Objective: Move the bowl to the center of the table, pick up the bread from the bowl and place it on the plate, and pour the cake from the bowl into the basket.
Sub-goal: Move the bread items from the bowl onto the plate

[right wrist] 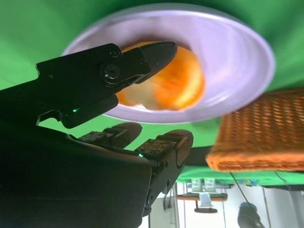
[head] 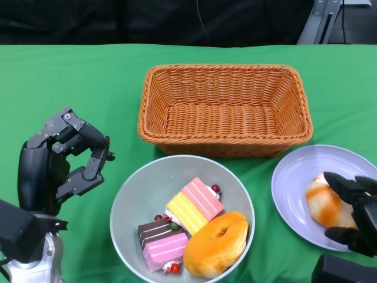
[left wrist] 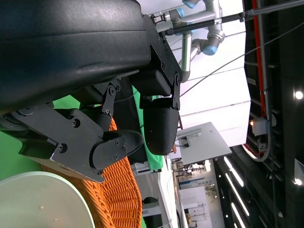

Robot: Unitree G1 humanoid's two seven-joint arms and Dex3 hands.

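The bowl (head: 126, 200) sits near the middle of the green desk (head: 70, 82), just in front of the wicker basket (head: 224, 109). In it lie a ring-shaped bread (head: 217, 244), a pink-and-yellow cake (head: 194, 206) and a brown-and-pink cake (head: 162, 240), with small red and green berries (head: 215, 189) among them. To the right the plate (head: 306, 165) carries a second bread (head: 326, 205) — orange-glazed, pale beneath. The right robot hand (head: 353, 218) is at this bread, fingers (right wrist: 159, 52) spread around it, one fingertip touching its top; it does not grip the bread. The left robot hand (head: 65, 159) hovers beside the bowl, left of it — holding nothing, fingers loosely curled but apart.
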